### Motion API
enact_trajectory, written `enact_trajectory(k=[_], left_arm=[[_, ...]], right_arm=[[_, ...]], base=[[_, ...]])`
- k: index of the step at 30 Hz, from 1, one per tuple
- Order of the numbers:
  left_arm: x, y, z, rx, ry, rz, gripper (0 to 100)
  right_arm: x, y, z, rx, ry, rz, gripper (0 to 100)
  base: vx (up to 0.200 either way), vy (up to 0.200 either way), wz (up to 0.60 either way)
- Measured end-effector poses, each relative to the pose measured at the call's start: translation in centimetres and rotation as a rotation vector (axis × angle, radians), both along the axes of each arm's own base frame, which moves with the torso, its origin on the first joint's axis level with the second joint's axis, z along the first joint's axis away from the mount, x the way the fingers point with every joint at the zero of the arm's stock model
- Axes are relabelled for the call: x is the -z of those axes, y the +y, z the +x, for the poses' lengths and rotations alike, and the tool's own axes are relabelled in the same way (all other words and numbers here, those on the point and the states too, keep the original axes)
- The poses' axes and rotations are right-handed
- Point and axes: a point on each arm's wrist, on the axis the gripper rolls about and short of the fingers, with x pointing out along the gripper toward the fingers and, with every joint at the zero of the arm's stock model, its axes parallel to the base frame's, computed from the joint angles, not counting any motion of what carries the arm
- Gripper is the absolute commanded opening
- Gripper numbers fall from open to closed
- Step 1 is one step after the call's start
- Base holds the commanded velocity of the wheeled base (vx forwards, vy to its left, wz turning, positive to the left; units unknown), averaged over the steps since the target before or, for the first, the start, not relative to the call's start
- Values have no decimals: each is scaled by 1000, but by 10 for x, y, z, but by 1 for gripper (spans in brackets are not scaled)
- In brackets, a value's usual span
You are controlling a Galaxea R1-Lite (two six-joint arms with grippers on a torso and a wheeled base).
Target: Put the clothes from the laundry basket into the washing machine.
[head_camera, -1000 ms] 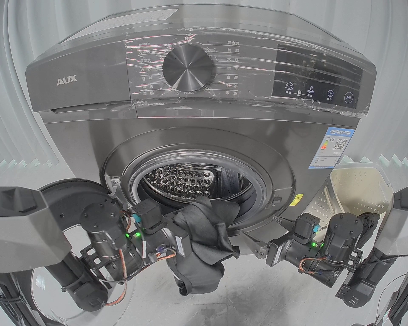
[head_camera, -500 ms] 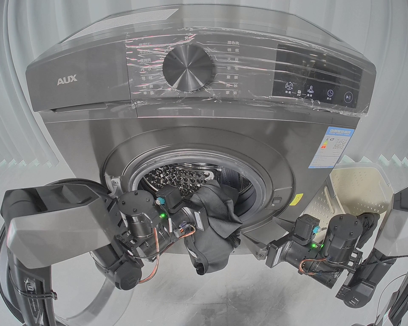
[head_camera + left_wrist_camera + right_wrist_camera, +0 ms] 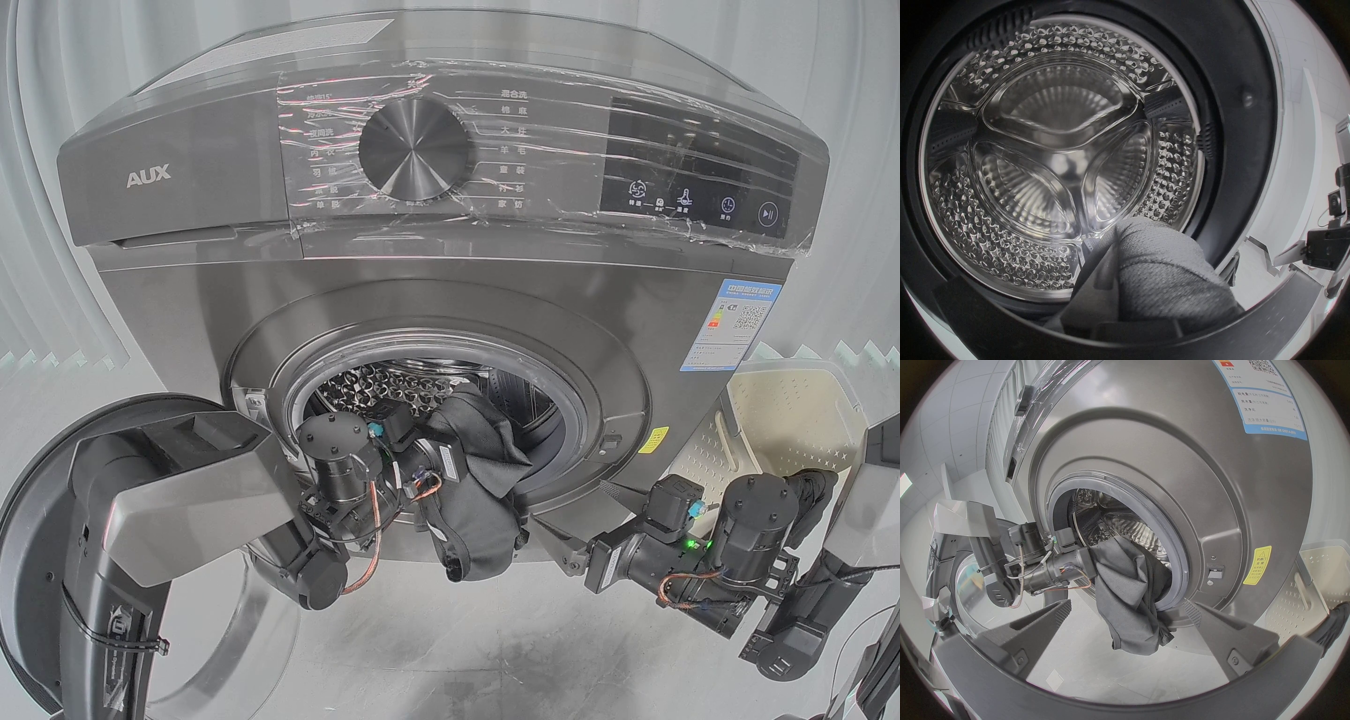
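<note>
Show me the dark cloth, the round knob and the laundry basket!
dark cloth (image 3: pixel 478 492): head view, its hanging middle.
round knob (image 3: pixel 414 150): head view, its centre.
laundry basket (image 3: pixel 797 412): head view, inner wall.

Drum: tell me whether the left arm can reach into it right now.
Likely yes: the door is swung open, and the left gripper, holding the dark garment, sits at the unobstructed drum.

A: Head camera's up high, looking forward and down onto the washing machine (image 3: pixel 187 291) front.
B: Left wrist camera's tight at the opening, facing straight into the drum (image 3: pixel 1059 154).
A: Right wrist sits lower, farther back, angled in from the side.
B: All three share the drum mouth and the dark garment (image 3: pixel 1129 594) hanging there.
</note>
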Motion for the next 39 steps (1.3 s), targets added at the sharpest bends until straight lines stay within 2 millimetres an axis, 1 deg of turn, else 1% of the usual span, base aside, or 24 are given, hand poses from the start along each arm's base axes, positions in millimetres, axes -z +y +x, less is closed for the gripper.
enact_trajectory(k=[9,17,26,33,37,38,39], left_arm=[[3,-8,26,-23,34,20,0],[-4,-16,47,-40,79,47,0],[-14,-26,78,-91,19,10,0],[-20,-21,107,-206,-24,-29,0],[-21,-16,116,-246,-39,-42,0],[-19,-15,117,-251,-34,-39,100],[-18,-15,117,-253,-29,-38,100]], right_arm=[[0,0,0,-1,0,0,100],[0,1,0,-1,-1,1,100],[0,1,1,-1,-3,2,100],[-1,2,1,-1,-7,5,100],[-1,2,2,-1,-7,4,100],[-1,2,2,-1,-7,4,100],[-1,2,2,-1,-7,5,100]], base=[[0,0,0],[0,0,0],[0,0,0],[0,0,0],[0,0,0],[0,0,0],[0,0,0]])
